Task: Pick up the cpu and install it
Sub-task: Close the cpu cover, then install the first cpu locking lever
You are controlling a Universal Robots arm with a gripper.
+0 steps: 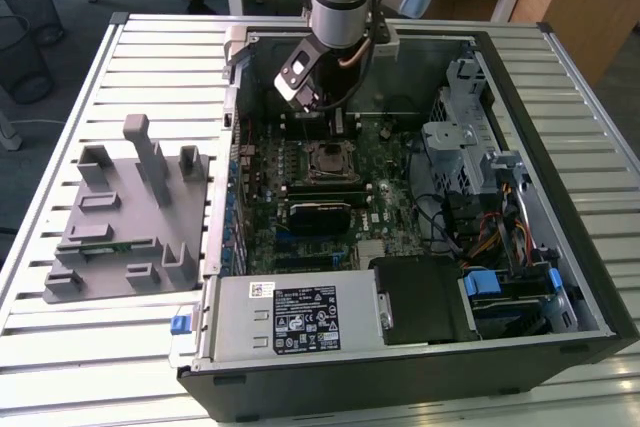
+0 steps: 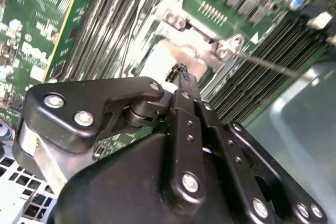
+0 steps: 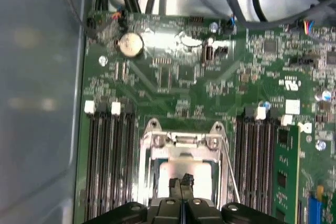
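I see the claw [image 3: 181, 181], pinched closed, right over the chip [image 3: 202, 178] lying in the socket frame [image 3: 181, 140] in the middle of the motherboard [image 3: 178, 87], probably to press it flat.

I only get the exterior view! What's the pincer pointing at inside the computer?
Observer: In the first wrist view the pincer hangs right over the socket's metal frame.
Operator: Is anything inside the frame?
Observer: Yes, a pale shiny square lies in it. It may be the cpu, but I cannot tell for sure.
Operator: What else is on that board?
Observer: A round silver battery sits on the green board, well away from the frame.
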